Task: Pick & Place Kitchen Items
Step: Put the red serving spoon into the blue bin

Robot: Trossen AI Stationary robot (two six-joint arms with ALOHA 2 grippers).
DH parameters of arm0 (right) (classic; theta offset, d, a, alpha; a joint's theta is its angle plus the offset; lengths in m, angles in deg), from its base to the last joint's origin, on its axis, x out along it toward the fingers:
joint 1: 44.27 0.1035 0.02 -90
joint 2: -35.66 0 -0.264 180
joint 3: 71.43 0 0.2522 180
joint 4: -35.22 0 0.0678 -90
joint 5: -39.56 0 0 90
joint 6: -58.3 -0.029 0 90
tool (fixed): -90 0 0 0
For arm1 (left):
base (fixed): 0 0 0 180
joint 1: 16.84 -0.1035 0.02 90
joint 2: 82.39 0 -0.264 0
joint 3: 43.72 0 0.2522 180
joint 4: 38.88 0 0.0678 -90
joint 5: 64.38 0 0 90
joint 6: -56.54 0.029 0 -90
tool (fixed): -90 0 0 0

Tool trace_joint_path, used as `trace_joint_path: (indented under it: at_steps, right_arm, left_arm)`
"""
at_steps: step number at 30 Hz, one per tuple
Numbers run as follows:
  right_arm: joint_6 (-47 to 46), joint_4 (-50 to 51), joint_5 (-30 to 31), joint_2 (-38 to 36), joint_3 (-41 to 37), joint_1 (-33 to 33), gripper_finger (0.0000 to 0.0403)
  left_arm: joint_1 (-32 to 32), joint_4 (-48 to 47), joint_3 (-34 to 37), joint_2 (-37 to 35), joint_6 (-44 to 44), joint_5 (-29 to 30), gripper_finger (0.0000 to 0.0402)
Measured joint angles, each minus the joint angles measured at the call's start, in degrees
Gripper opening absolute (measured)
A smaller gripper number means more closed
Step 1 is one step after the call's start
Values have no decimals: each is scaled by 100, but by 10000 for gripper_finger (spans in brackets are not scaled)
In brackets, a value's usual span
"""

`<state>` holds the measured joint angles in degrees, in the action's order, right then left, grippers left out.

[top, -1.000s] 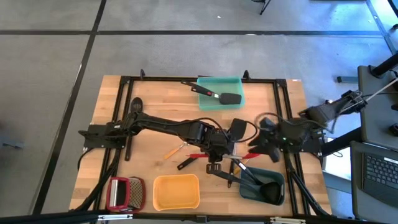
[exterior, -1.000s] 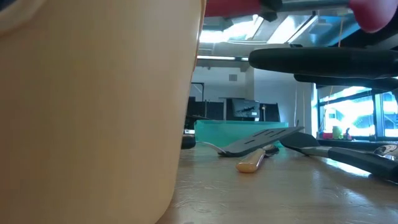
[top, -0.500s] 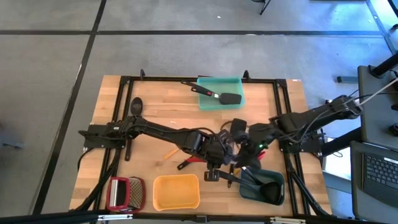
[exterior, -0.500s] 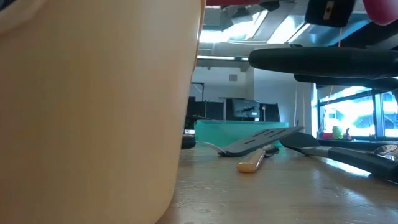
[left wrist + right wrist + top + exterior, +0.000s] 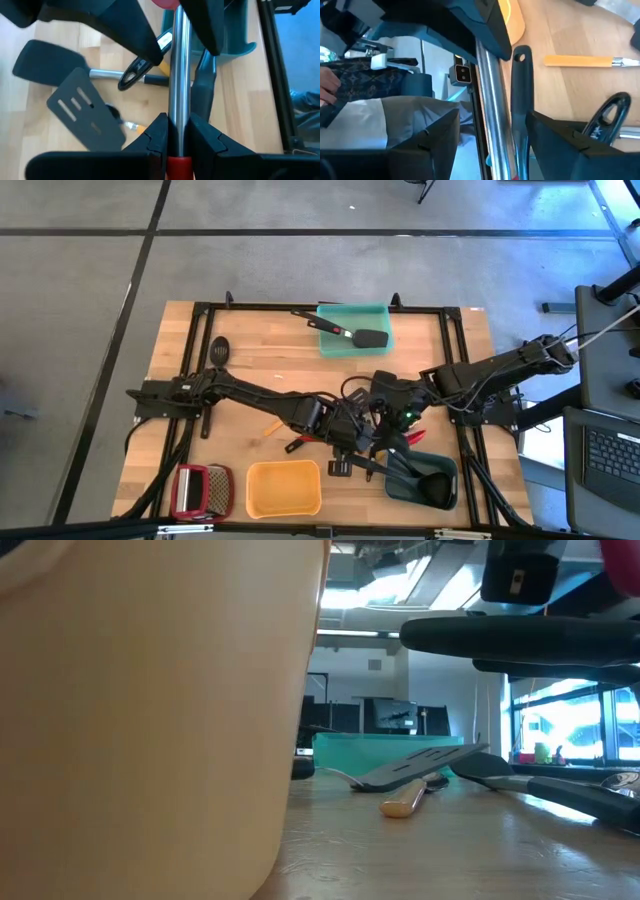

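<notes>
My left gripper point(image 5: 176, 126) is shut on a red spoon with a shiny metal shaft point(image 5: 179, 70), held above the middle of the table point(image 5: 352, 438). Both red ends of the spoon point(image 5: 415, 436) show past the grippers. My right gripper point(image 5: 492, 120) is open, with one finger on each side of the same shaft point(image 5: 487, 95), farther along it and right beside the left gripper point(image 5: 385, 420). I see no touch there. Below lie a slotted black turner point(image 5: 87, 117) and a black spatula point(image 5: 47, 60). My left gripper pinches the spoon's metal shaft point(image 5: 178, 107) between its two fingers, close to one red end point(image 5: 178, 165). The fingers slant down from the table's left and lie across the shaft. The spoon is lifted clear of the table, roughly level.
A teal tray point(image 5: 335, 345) with a black spatula point(image 5: 365, 338) stands at the far edge. A yellow tray point(image 5: 283, 487) and a dark tray point(image 5: 405, 485) holding a black ladle stand near the front. A red-framed grater point(image 5: 200, 490) sits at the near left. An orange-handled tool point(image 5: 272, 425) lies loose.
My right gripper has come down and toward the table's left, up to the left gripper, and now straddles the spoon's shaft. My left gripper has gone a little toward the near edge with the spoon, which stays clear of the table.
</notes>
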<state>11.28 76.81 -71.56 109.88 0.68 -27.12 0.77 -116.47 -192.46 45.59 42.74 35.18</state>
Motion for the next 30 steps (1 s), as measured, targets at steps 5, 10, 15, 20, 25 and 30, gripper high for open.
trace_joint_path:
  at_steps: [5, 10, 15, 20, 25, 30]
  right_arm:
    - [14, -64, -196, 3, -2, -122, 230]
    - [32, -411, -1079, 227, -4, -136, 230]
    - [-55, -701, -1804, 470, -4, -119, 227]
    - [-61, -726, -1878, 483, -7, -109, 194]
    - [-50, -690, -1910, 483, -9, -109, 119]
    - [-47, -686, -1897, 485, -17, -103, 58]
  left_arm:
    - [37, 2, -2, -1, 0, 35, 44]
    - [51, 48, -4, -24, 152, 121, 44]
    - [61, 167, -4, -85, 237, 168, 44]
    - [55, 213, -9, -106, 262, 341, 44]
    - [55, 271, -10, -106, 262, 279, 44]
    - [72, 221, -15, -173, -20, 179, 48]
